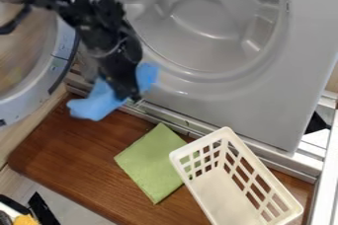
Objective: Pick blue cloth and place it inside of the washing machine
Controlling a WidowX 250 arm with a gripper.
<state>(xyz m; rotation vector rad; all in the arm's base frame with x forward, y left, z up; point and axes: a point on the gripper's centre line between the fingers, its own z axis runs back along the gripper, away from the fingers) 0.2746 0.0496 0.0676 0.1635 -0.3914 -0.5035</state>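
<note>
1. One basket (221, 192) and a green cloth (153, 162) lay nearest, on the worktop (72, 150); a good carry needed to lead away from both.
2. Blue cloth (100, 101) spread out on both sides of the gripper (134, 94), low in front of the washer (307, 36). The gripper seemed to pinch it near the middle; that hold had to be kept firm, as the loose ends could snag.
3. Beside the arm stood the open door (56, 71), close enough that a careful rise before any swing looked wisest.
4. Beyond, the lip (198, 75) called for enough lift to bring the trailing end over it.
5. Farthest was the drum (211, 26); release was best saved until all the cloth was well inside, with a slow, straight way out afterwards.
</note>
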